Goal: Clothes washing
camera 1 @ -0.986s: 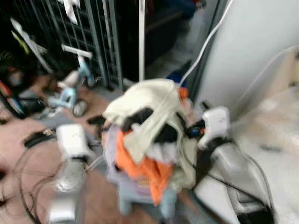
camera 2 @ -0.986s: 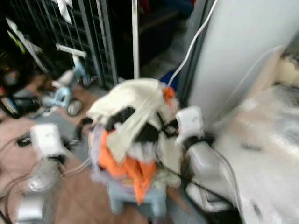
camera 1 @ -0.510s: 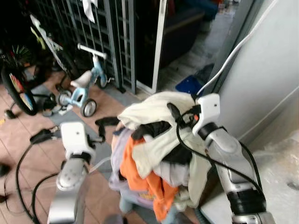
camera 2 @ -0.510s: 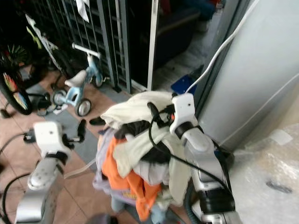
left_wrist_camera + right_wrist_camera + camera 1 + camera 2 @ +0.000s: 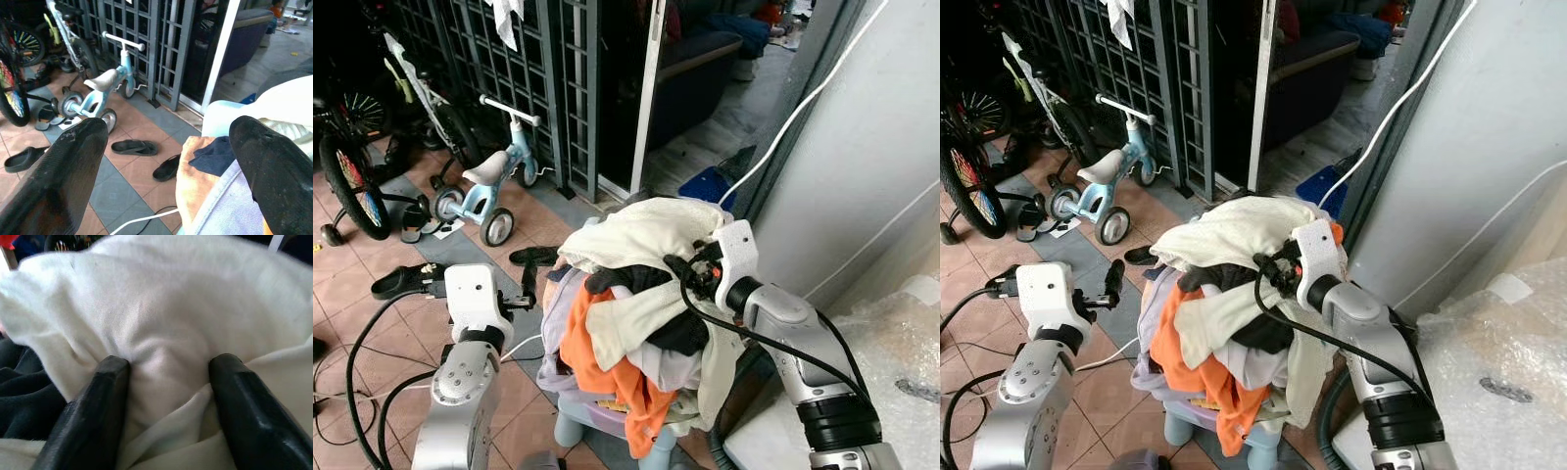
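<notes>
A heap of clothes [image 5: 636, 304] is piled on a pale blue plastic chair on the tiled floor. A cream cloth [image 5: 641, 230] lies on top, with black pieces and an orange garment [image 5: 597, 357] under it. My right gripper [image 5: 168, 382] is open and pressed into the top of the heap from its right side. The cream cloth bulges between its two fingers [image 5: 93, 416]. My left gripper [image 5: 166, 147] is open with nothing between its fingers. It hangs just left of the heap, apart from it.
A small blue tricycle [image 5: 494, 186], a bicycle [image 5: 352, 166] and a metal gate [image 5: 509, 69] stand behind on the left. Black slippers [image 5: 533, 257] and cables [image 5: 362, 352] lie on the tiles. A white wall [image 5: 862, 147] and a bubble-wrapped surface [image 5: 901, 362] close off the right.
The view has shifted and sharpened, so the camera has moved. My right gripper has come from the heap's right side onto the cream cloth on top. My left gripper stays beside the heap.
</notes>
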`<state>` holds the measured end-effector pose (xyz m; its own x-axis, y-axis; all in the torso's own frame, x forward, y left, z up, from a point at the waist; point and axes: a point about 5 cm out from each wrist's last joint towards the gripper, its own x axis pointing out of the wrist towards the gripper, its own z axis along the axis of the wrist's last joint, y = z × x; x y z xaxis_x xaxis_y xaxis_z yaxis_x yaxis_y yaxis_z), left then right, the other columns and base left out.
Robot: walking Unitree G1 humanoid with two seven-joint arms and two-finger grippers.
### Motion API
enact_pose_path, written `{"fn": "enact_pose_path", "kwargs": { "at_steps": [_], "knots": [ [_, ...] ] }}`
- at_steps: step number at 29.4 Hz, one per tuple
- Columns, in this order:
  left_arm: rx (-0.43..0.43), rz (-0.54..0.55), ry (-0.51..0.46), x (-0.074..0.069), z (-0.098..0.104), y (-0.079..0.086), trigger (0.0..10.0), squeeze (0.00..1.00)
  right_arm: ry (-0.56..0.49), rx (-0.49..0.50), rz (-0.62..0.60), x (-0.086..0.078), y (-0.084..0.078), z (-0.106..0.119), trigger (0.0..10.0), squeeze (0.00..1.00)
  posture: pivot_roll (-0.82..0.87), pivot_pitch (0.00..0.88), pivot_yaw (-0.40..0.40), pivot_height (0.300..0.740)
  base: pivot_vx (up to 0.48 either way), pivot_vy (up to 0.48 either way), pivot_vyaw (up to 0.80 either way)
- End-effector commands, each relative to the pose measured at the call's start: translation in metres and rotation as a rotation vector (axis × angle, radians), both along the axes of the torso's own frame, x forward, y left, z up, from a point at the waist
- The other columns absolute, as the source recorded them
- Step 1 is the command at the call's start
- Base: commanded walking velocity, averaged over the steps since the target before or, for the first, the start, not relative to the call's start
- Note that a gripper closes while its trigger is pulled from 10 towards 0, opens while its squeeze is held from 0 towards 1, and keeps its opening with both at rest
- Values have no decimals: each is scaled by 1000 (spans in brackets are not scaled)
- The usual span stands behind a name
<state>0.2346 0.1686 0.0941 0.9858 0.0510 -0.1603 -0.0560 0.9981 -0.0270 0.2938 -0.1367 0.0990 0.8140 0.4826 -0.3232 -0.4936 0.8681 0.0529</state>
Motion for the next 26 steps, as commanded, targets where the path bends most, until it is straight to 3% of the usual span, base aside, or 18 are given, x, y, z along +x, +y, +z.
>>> {"fn": "enact_pose_path", "kwargs": {
  "at_steps": [1,5,11,26],
  "knots": [
    [4,-7,12,0,-1,-1,10000,0,76,-8,-3,-4,0,-11,0,0,-22,0,-46,740,0,0,0],
    [2,-4,19,0,-2,0,10000,0,84,10,-32,-5,0,-11,0,0,-22,0,-45,740,0,0,0],
    [-10,20,34,-1,-4,3,10000,0,-102,161,-142,6,1,19,0,0,-24,0,-41,740,0,0,0],
    [-35,42,53,-1,-7,3,10000,0,-135,177,-131,5,5,24,0,0,-30,0,-52,740,0,0,0]
  ]
}}
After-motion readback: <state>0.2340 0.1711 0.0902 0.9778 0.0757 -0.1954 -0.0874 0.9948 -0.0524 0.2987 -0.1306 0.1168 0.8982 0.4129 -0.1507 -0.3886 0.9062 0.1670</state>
